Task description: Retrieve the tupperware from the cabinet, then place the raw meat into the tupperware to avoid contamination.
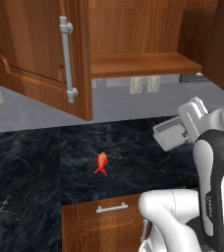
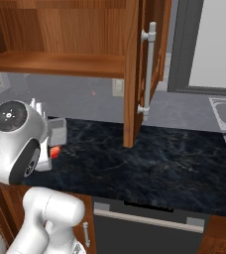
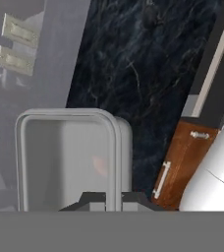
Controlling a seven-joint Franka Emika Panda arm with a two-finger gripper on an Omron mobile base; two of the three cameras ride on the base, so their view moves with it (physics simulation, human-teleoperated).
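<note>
With the reddish-brown wooden cabinet [image 1: 45, 64] standing open, the pale translucent rectangular tupperware [image 1: 172, 134] is held pinched in the pincer [image 3: 113, 199] above the dark marble desk [image 1: 30, 167]; the small orange-red raw meat [image 1: 101, 163] is yet to be loaded.

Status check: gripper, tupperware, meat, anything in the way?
Gripper shut on tupperware, held above counter. Meat lies bare on counter. Cabinet doors open; nothing blocking.

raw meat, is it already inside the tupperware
No, the raw meat lies bare on the dark counter, while the tupperware is held up off to its side.
</note>
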